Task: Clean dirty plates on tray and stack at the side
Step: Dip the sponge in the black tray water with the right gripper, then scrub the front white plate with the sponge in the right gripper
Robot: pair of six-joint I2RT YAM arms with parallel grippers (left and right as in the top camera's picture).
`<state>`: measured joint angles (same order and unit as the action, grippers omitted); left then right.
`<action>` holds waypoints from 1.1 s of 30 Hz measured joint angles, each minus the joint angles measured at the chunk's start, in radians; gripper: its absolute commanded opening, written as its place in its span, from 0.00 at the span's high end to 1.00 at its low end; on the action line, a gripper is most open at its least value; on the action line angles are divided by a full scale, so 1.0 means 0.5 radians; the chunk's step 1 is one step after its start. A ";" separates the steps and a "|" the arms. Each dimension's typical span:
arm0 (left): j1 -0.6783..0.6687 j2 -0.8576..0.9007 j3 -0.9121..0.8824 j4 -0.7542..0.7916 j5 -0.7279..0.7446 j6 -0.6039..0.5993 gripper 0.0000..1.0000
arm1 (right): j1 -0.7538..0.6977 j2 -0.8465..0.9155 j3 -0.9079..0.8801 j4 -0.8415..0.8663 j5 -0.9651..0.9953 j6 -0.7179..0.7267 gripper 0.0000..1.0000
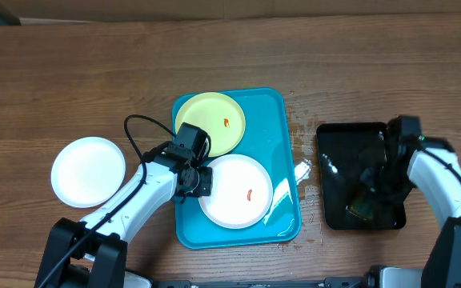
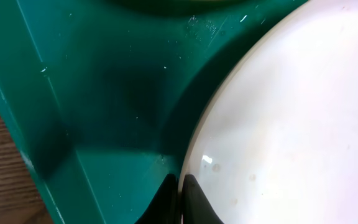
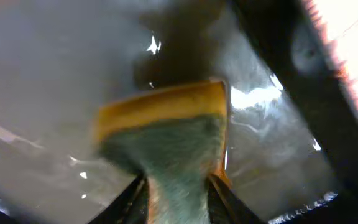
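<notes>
Plates [image 1: 234, 192] number three, two in the tray [image 1: 278, 112] and one off it. Nearest, the white plate [image 1: 230, 210] lies flat in the tray's near half, smooth and round, with a red smear [image 1: 250, 194] right of centre. The left pincer [image 2: 179, 198] has its black tips drawn tight on this plate's left rim, gripping it. The tray is glossy turquoise plastic with rounded corners, a raised rim and wet glints on its floor.

Left of it, well apart, the lone plate [image 1: 88, 170] rests white and unmarked on the bench [image 1: 70, 72], brown wood with long grain. Right of the tray, a black tray [image 1: 338, 152] holds shining water. There the right pincer [image 3: 179, 196] clamps a sponge [image 3: 166, 124], yellow foam with a fuzzy green face. Water spots [image 1: 301, 132] darken the wood between the trays, beside a small patch of glare.

Farther back, the yellow plate [image 1: 206, 120], marked with an orange fleck [image 1: 226, 122], fills the tray's far left corner. It meets the white plate's far rim, though I cannot tell which overlaps. Beyond the bench's far edge runs a pale tan strip [image 1: 214, 6].
</notes>
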<state>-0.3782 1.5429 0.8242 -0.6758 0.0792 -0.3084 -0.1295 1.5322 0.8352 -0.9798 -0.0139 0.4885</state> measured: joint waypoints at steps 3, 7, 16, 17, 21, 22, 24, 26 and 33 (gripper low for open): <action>0.000 0.000 0.000 -0.001 0.001 0.000 0.95 | 0.000 0.000 -0.123 0.134 0.004 0.034 0.96; 0.000 0.000 0.000 0.000 0.001 0.000 0.95 | 0.000 -0.014 -0.153 0.185 -0.002 0.056 0.96; 0.000 -0.001 0.000 0.009 0.021 -0.002 0.96 | 0.001 -0.018 0.084 -0.083 -0.064 -0.023 0.96; 0.000 0.000 0.000 0.014 0.025 -0.002 0.96 | 0.003 -0.025 0.142 -0.121 -0.077 -0.037 0.96; 0.000 -0.001 0.000 0.036 0.037 -0.008 0.96 | 0.077 -0.144 0.362 -0.237 -0.138 -0.111 0.96; 0.000 0.000 0.000 0.038 0.037 -0.008 0.96 | 0.116 -0.188 0.404 -0.259 -0.164 -0.130 0.96; 0.000 -0.001 0.000 0.038 0.038 -0.008 0.96 | 0.245 -0.291 0.473 -0.263 -0.229 -0.150 0.96; 0.000 0.000 0.000 0.043 0.037 -0.008 0.96 | 0.391 -0.376 0.501 -0.224 -0.307 -0.161 0.96; 0.000 0.000 -0.001 0.109 0.012 -0.010 0.96 | 0.986 -0.407 0.513 -0.003 -0.503 0.042 0.96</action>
<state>-0.3782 1.5429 0.8238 -0.6212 0.0853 -0.3134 0.3634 1.3289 1.0916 -0.9813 -0.2653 0.5095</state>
